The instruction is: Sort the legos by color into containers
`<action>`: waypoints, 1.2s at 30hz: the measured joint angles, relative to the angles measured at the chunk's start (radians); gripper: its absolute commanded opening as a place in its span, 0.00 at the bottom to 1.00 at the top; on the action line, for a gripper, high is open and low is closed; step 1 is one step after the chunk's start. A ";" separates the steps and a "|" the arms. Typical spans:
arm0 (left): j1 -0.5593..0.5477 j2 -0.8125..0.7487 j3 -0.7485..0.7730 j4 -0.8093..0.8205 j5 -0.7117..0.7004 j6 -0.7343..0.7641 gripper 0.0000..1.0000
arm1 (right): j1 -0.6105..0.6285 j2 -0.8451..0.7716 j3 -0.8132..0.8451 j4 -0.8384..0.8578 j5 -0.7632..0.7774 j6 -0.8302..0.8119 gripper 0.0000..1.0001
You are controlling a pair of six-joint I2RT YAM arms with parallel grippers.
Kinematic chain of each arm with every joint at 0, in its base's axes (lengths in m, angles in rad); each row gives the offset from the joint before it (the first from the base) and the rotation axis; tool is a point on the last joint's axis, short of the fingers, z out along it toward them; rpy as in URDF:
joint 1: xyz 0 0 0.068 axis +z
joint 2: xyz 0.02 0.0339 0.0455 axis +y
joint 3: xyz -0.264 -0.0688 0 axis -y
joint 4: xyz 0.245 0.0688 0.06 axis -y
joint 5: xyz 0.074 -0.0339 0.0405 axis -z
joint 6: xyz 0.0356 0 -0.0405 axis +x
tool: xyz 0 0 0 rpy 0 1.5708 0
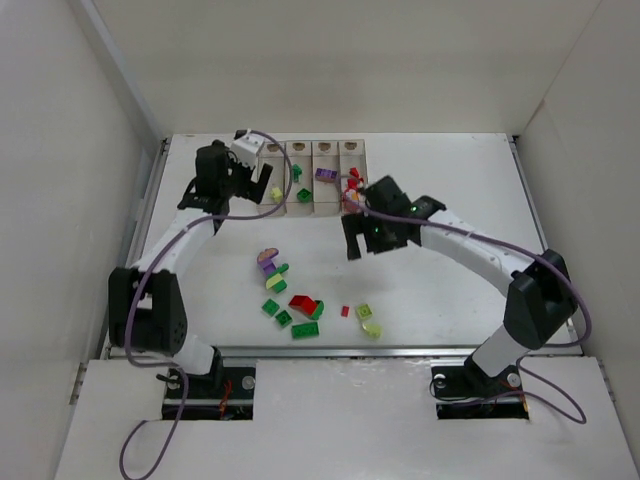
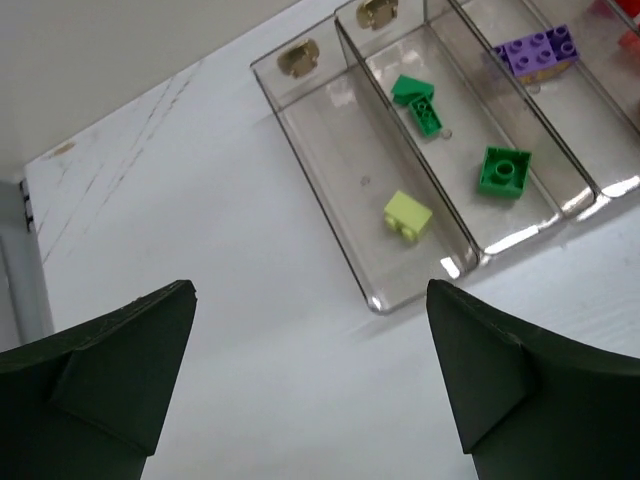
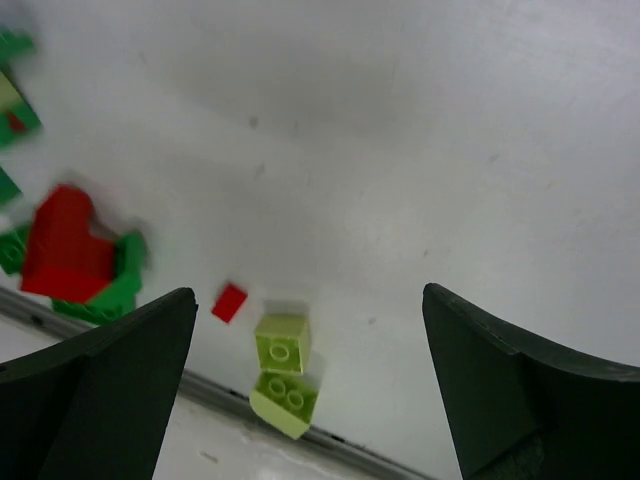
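The containers (image 1: 326,200) form a clear row of four at the table's back. In the left wrist view the leftmost box (image 2: 311,180) holds a yellow-green lego (image 2: 408,215). The box beside it holds dark green legos (image 2: 503,170), and the one after that a purple lego (image 2: 538,50). My left gripper (image 1: 255,190) (image 2: 310,290) hangs open and empty just short of that row's left end. My right gripper (image 1: 358,240) (image 3: 310,295) is open and empty above two yellow-green legos (image 3: 282,342) and a small red lego (image 3: 229,302). Loose legos (image 1: 285,318) lie at the table's front centre.
A red brick (image 3: 65,245) rests on a green one (image 3: 110,290) at the left of the right wrist view. The table's front rail (image 3: 200,395) runs right in front of the yellow-green pair. White walls (image 1: 80,180) close in the table on three sides.
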 measured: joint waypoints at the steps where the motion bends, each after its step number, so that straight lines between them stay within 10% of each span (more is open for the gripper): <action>1: 0.000 -0.042 -0.026 -0.019 -0.013 -0.002 1.00 | 0.024 -0.003 -0.042 -0.009 -0.003 0.007 1.00; 16: -0.079 -0.456 -0.404 -0.089 0.015 -0.033 1.00 | 0.134 -0.024 -0.233 -0.026 -0.075 0.030 0.73; 36: -0.085 -0.437 -0.422 -0.051 -0.004 -0.027 1.00 | 0.185 0.150 -0.153 -0.109 -0.069 -0.020 0.69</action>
